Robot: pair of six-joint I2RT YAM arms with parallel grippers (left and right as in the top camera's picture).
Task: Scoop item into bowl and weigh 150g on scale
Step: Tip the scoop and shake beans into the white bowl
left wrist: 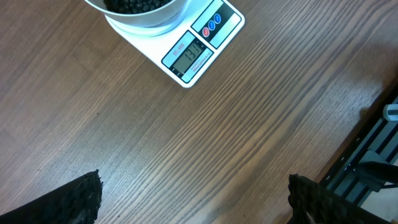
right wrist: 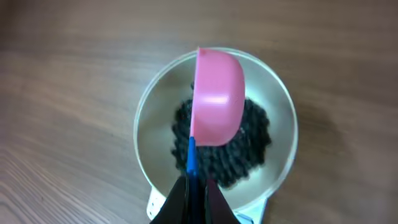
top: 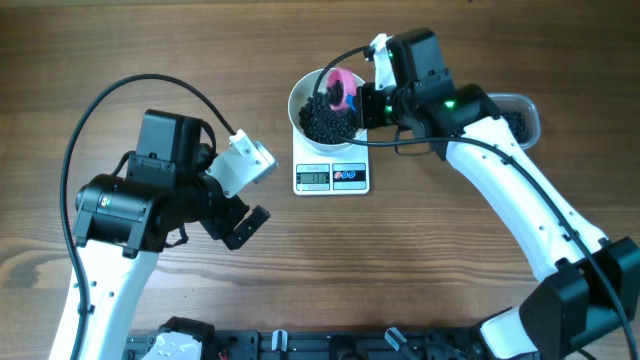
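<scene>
The white bowl (top: 300,97) stands on the scale (top: 332,177) and holds a heap of black beads (top: 322,122). My right gripper (top: 372,100) is shut on the blue handle (right wrist: 192,155) of a pink scoop (right wrist: 217,99), whose cup hangs tipped over the beads (right wrist: 249,149) inside the bowl (right wrist: 149,124). My left gripper (top: 235,215) rests open over bare wood left of the scale, nothing between its fingers. In the left wrist view the scale (left wrist: 199,37) with its lit display and the bowl (left wrist: 140,15) lie ahead of the open gripper (left wrist: 194,202).
A clear plastic tub (top: 522,112) with more black beads sits right of the bowl, partly behind the right arm. The table's near edge with a black rail (left wrist: 367,162) runs close to the left gripper.
</scene>
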